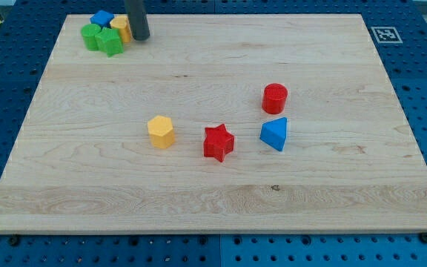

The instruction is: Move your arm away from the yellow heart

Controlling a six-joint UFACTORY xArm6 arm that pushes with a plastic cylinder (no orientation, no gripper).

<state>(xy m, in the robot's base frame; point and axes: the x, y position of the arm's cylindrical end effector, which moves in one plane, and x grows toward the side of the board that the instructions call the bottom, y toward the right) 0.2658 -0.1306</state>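
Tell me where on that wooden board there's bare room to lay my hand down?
The whole view's bottom strip, below the yellow block, red star and blue block, is bare; so is the top right above the red cylinder. The top-left corner is crowded: green blocks, a blue block, the yellow heart, and my tip beside it.

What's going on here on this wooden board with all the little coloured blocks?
A robot arm ending in a dark rod is working at the view's top left of the wooden board. My tip sits right beside a tight cluster there: a yellow heart, a blue block and two green blocks. The tip is on the cluster's right, next to the yellow heart. Near the middle lie a yellow hexagonal block, a red star, a blue triangular block and a red cylinder, all apart from the tip.
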